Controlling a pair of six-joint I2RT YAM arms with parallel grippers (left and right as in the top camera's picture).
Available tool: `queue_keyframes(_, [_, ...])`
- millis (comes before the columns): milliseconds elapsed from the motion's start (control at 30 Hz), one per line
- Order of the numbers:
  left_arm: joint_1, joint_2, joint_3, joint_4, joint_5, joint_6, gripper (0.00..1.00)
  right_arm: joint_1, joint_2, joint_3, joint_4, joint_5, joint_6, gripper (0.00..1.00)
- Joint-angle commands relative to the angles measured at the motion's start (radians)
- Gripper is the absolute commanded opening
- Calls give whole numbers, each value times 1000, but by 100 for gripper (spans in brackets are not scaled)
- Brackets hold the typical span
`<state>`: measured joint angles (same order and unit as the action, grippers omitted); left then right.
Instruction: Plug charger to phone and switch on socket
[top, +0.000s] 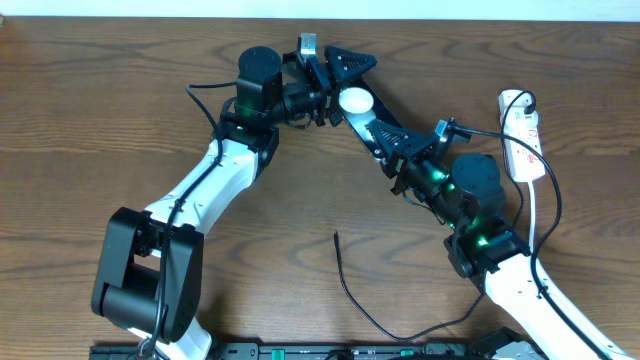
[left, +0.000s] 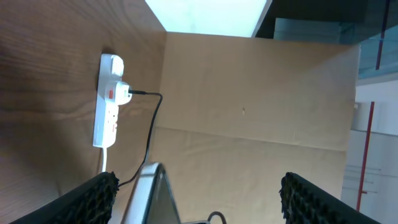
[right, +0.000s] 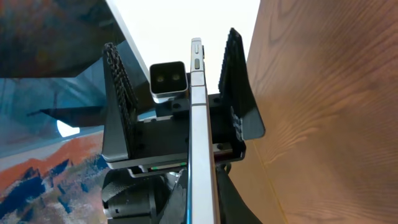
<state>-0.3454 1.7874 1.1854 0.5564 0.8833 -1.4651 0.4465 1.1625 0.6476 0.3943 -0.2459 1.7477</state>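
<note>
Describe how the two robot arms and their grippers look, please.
The left arm and the right arm have white shells with black cylindrical joints, and thin black cables run along them. Green lights glow near the right wrist. The left gripper and the right gripper are black with triangular jaws; the left pair shows a gridded texture.

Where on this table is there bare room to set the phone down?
Bare wood lies left of the left arm, and in the middle between both arms, around the charger tip. A smaller patch sits right of the socket. Top centre is crowded: both sets of jaws meet at the phone.
</note>
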Motion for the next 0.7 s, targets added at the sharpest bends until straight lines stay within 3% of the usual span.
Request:
queue_keyframes(0, [-5, -26, 12, 6, -10, 16, 81, 7, -10, 13, 8, 8, 10, 1])
queue_keyframes(200, [-5, -26, 12, 6, -10, 16, 74, 7, -10, 13, 3, 8, 10, 1])
queue_keyframes(367, [-12, -26, 12, 6, -11, 16, 62, 7, -10, 13, -12, 20, 10, 1])
queue_keyframes(667, [-16, -26, 12, 6, -13, 16, 62, 7, -10, 13, -28, 40, 9, 1])
